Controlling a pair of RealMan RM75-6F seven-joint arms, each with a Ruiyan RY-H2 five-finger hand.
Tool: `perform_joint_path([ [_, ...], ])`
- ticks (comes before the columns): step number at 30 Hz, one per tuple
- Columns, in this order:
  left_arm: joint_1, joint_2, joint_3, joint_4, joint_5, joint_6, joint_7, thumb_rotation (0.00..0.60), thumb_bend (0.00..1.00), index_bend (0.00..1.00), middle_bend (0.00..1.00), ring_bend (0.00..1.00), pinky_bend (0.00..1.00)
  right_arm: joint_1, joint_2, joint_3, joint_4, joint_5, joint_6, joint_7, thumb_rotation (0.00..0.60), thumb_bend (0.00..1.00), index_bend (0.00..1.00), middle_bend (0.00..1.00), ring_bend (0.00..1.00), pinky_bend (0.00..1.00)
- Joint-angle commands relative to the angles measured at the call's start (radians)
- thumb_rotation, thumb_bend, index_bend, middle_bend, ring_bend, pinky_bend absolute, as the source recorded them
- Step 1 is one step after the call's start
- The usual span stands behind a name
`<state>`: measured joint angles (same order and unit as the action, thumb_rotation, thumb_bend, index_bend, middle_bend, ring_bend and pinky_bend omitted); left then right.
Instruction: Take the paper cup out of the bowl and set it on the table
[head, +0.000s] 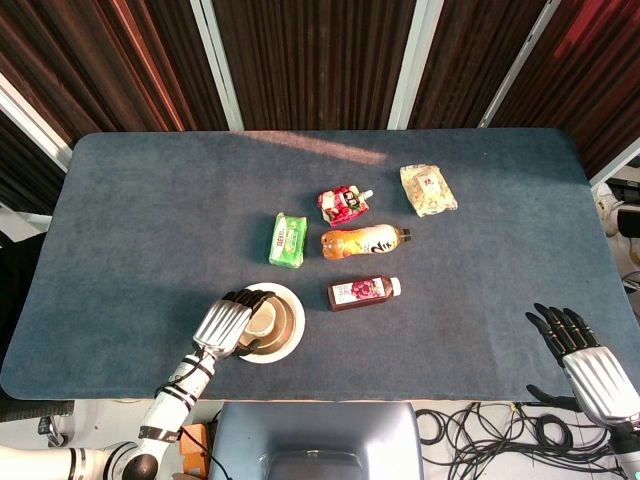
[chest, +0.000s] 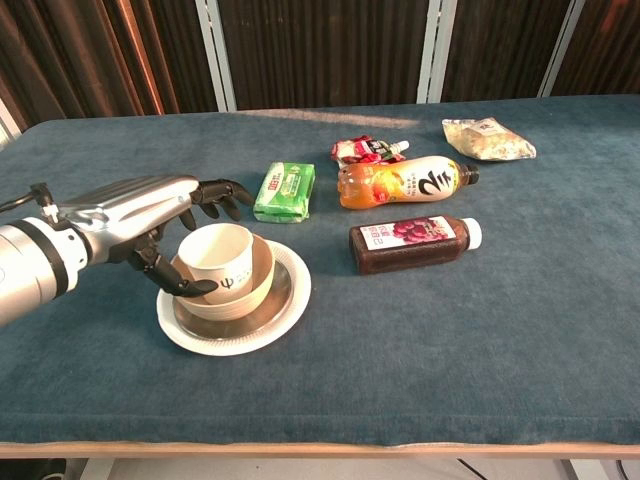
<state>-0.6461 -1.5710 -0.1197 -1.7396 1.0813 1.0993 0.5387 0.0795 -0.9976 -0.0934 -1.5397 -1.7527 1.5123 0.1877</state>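
My left robot hand (chest: 150, 225) reaches over the paper cup (chest: 220, 262), fingers spread above its rim and thumb curled against its near side; I cannot tell whether it grips. The cup stands upright in the bowl (chest: 265, 290), mouth up. My right robot hand (head: 580, 350) hangs spread, empty, over the bench's near right corner.

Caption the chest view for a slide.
Left hand reaches around the white paper cup sitting in the beige bowl on a white plate.
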Motion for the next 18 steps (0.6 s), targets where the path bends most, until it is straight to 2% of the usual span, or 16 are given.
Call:
perform_joint_path([
  [1, -0.001, -0.003, 0.002, 0.003, 0.000, 0.002, 0.001, 0.600, 0.25, 0.18, 0.21, 0.20, 0.30, 0.000, 0.000, 0.000, 0.000, 0.000, 0.000, 0.001, 0.600, 0.02, 0.00, 0.00, 0.00, 0.02],
  [18, -0.011, -0.033, 0.000, 0.031, 0.002, -0.013, -0.045, 0.600, 0.25, 0.18, 0.23, 0.21, 0.31, -0.001, -0.002, -0.002, -0.002, -0.002, -0.003, -0.011, 0.600, 0.02, 0.00, 0.00, 0.00, 0.02],
])
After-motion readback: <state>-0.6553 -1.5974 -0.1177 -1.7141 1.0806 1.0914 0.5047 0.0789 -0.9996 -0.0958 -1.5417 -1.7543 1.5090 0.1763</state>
